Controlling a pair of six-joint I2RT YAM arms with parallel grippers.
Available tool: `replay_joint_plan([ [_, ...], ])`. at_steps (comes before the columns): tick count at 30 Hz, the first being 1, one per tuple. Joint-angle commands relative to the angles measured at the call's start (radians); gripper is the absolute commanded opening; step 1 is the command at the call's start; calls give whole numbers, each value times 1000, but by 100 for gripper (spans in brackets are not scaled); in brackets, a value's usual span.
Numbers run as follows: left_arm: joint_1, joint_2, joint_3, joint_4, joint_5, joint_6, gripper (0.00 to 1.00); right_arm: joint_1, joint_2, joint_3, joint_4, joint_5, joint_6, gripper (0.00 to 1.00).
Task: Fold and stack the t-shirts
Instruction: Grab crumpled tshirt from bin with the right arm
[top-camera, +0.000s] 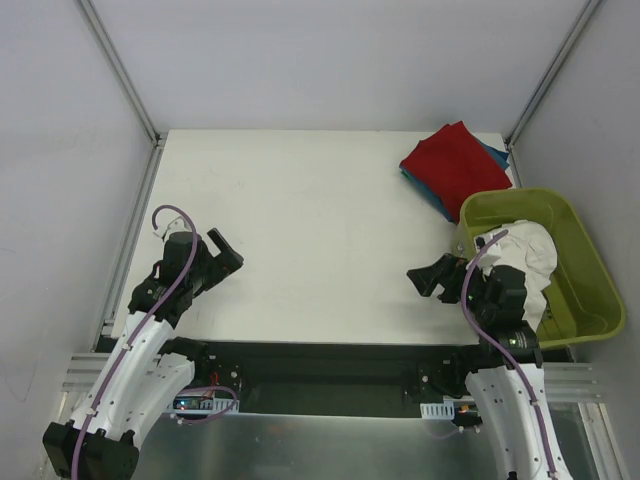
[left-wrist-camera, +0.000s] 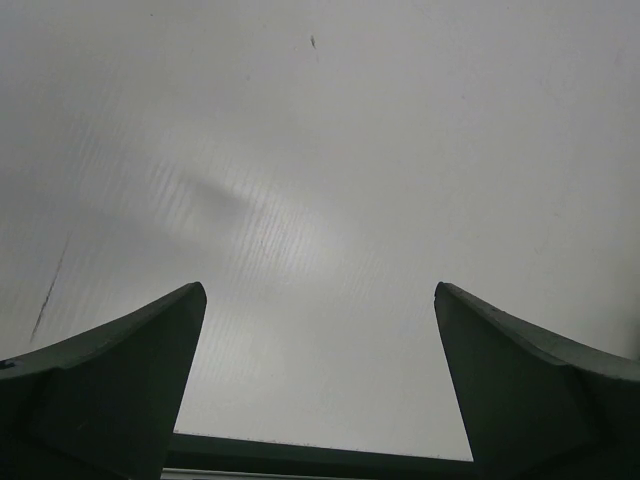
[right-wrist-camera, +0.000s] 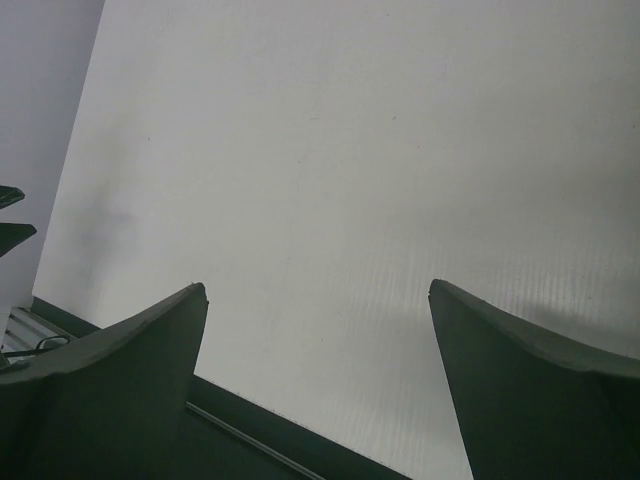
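Note:
A folded red t-shirt (top-camera: 456, 165) lies on a folded teal-blue t-shirt (top-camera: 498, 155) at the table's far right. A crumpled cream-white t-shirt (top-camera: 530, 255) sits in the olive-green basket (top-camera: 590, 270) at the right; its sleeves and lettering do not show. My left gripper (top-camera: 228, 252) is open and empty over the table's left side, and its wrist view (left-wrist-camera: 320, 290) shows only bare table. My right gripper (top-camera: 424, 276) is open and empty just left of the basket, and its wrist view (right-wrist-camera: 318, 288) shows bare table between the fingers.
The white table (top-camera: 320, 240) is bounded by grey walls with metal rails at left and right. A dark strip runs along the near edge (top-camera: 320, 360). The basket stands at the table's right edge, close behind the right arm.

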Motion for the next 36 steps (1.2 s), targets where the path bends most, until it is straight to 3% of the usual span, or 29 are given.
replay_joint_plan([
  [1,-1,-12,-3,29,3,2,99,8,-8,110,27,-34,-27,97],
  [6,-1,-9,-6,32,-2,-1,99,6,96,328,-162,142,-98,97],
  [10,-1,-3,-1,41,3,0,99,-9,326,525,-327,563,-40,97],
  [12,-1,3,-6,41,6,5,99,-55,409,562,-379,656,-4,97],
  [16,-1,3,-18,43,20,2,99,-291,581,595,-372,669,69,97],
  [22,-1,2,-6,44,18,7,99,-446,745,598,-338,890,125,97],
  [26,-1,2,-7,43,38,11,99,-489,892,609,-286,954,114,97],
  [34,-1,-15,7,44,36,10,99,-542,1147,610,-123,862,100,99],
  [36,-1,-12,3,43,44,11,99,-542,1193,610,-105,835,96,94],
])
